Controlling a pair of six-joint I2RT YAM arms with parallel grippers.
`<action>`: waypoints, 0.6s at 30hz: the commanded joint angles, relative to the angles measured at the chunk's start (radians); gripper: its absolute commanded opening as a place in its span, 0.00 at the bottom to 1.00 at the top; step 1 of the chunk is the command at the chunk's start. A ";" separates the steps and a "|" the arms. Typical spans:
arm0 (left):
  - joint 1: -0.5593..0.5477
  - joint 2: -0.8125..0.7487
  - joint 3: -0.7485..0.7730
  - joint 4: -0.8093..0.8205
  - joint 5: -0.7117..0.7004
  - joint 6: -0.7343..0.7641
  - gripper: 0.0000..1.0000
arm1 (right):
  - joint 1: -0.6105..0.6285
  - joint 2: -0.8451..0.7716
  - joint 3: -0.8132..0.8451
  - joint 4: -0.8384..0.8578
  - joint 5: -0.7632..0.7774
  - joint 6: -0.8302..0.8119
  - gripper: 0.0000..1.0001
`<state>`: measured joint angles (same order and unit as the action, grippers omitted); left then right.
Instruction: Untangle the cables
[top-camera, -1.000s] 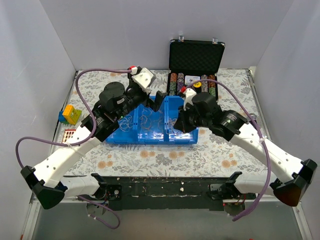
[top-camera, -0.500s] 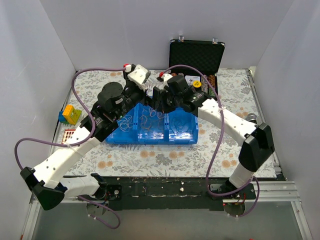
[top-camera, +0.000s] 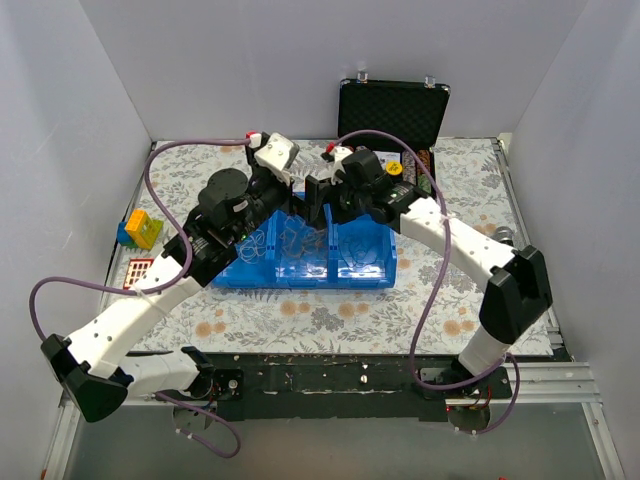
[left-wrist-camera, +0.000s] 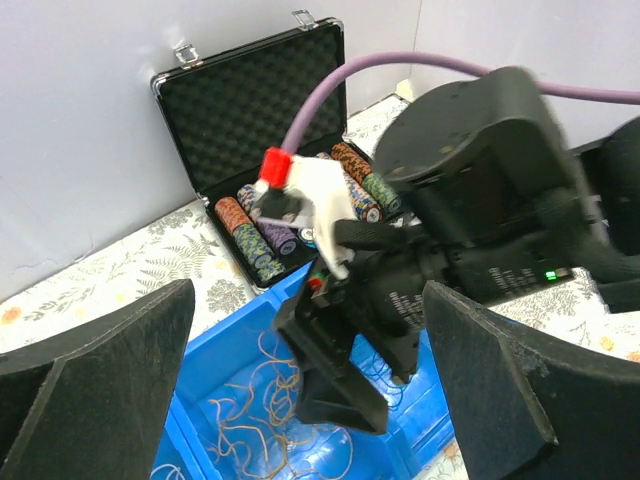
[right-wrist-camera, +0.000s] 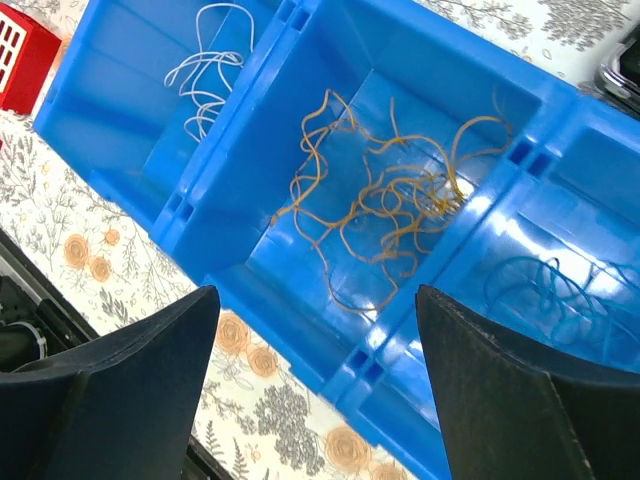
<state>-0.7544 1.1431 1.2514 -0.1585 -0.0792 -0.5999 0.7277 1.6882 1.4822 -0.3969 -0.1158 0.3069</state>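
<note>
Blue tray (right-wrist-camera: 228, 140) fills your right wrist view: whitish cables (right-wrist-camera: 205, 75) upper left, yellow cables (right-wrist-camera: 390, 200) in a loose tangle in the centre compartment, bluish cables (right-wrist-camera: 545, 285) lower right. Right gripper (right-wrist-camera: 315, 300) hangs above, spread wide — left gripper (left-wrist-camera: 305, 300) gapes wide too, facing it.

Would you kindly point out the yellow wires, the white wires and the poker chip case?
yellow wires (right-wrist-camera: 385, 215), right wrist view, tangle's middle.
white wires (right-wrist-camera: 207, 72), right wrist view, a loop.
poker chip case (left-wrist-camera: 255, 105), left wrist view, foam lid.
</note>
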 joint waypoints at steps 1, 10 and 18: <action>0.007 -0.046 0.005 -0.028 -0.033 -0.040 0.98 | -0.036 -0.152 -0.077 0.059 -0.013 0.001 0.88; 0.007 -0.164 -0.078 -0.047 -0.045 -0.020 0.98 | -0.120 -0.421 -0.355 0.105 -0.015 0.020 0.89; 0.007 -0.097 -0.017 -0.053 -0.250 -0.083 0.98 | -0.145 -0.602 -0.480 0.118 0.053 0.014 0.90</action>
<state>-0.7536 0.9833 1.1801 -0.1944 -0.1558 -0.6319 0.5938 1.1625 1.0256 -0.3336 -0.1101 0.3187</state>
